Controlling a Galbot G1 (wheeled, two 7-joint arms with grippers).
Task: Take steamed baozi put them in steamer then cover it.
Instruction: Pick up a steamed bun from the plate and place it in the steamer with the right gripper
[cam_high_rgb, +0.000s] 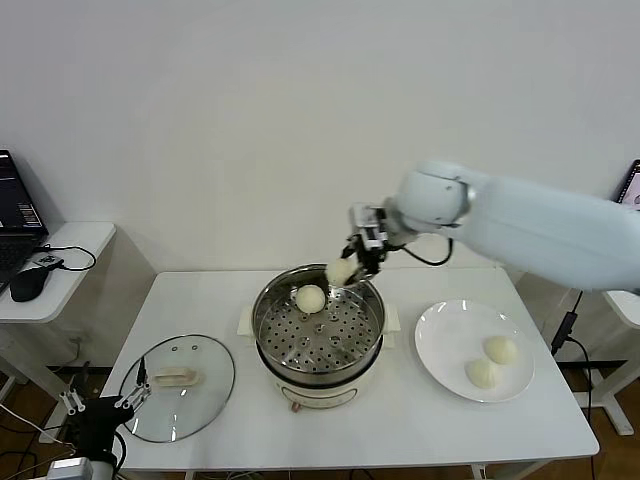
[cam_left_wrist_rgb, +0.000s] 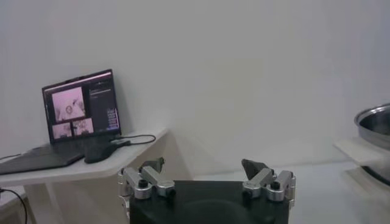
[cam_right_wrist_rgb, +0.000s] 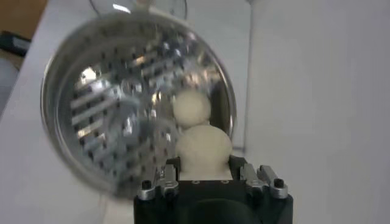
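Baozi: one gripped (cam_high_rgb: 342, 271), one in steamer (cam_high_rgb: 318, 372), two plated (cam_high_rgb: 492, 361).

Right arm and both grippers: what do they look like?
The right arm is a smooth pale blue-white shell with a rounded wrist joint and a black cable. The right gripper and left gripper share black bodies, silver metal finger brackets with black screws, and dark fingertips.

Lab-type test room: bare white wall (cam_high_rgb: 250, 120), laptop (cam_left_wrist_rgb: 76, 119) on side desk (cam_high_rgb: 70, 245) (cables trailing).
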